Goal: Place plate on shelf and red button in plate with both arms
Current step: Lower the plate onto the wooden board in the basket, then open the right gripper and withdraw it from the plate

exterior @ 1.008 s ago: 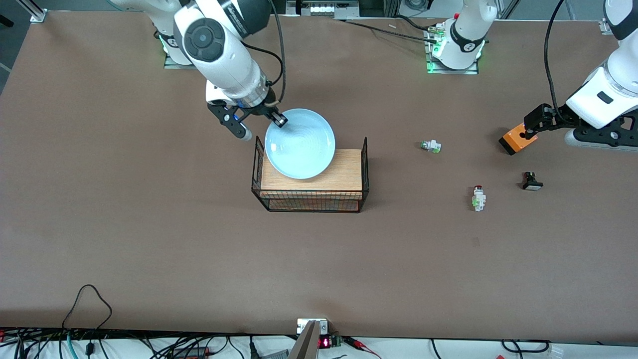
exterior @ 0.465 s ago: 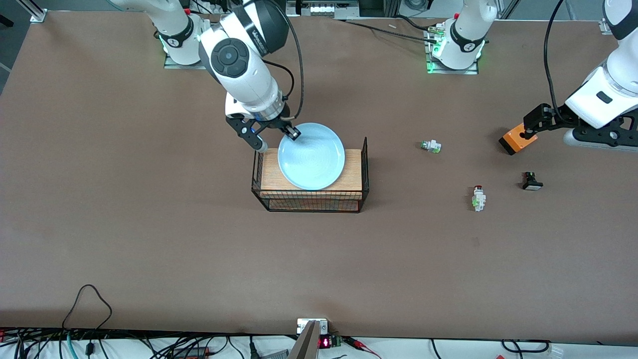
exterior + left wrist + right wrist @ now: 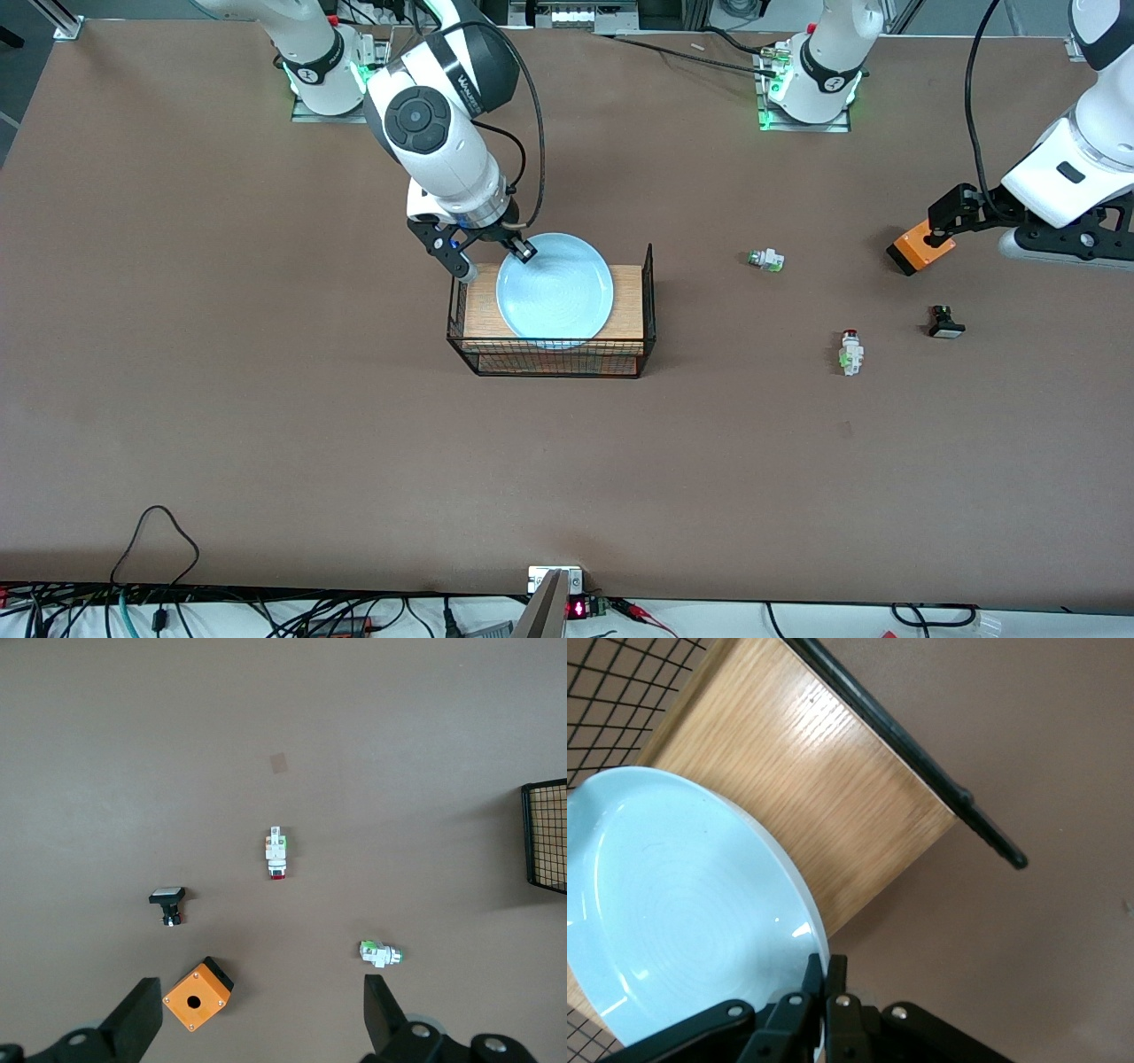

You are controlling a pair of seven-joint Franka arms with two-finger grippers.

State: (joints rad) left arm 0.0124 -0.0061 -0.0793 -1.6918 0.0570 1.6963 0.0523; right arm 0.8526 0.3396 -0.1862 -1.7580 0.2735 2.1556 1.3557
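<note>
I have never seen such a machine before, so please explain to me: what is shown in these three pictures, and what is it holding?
Two white robot arms work at a brown table. One picture looks down from across the table; the other two come from cameras on the wrists. The right pincer is shut on the rim of the plate, over a wire rack with a wooden shelf. The left pincer is open and waits above an orange box. On the table lie three small switches, among them the red button.
</note>
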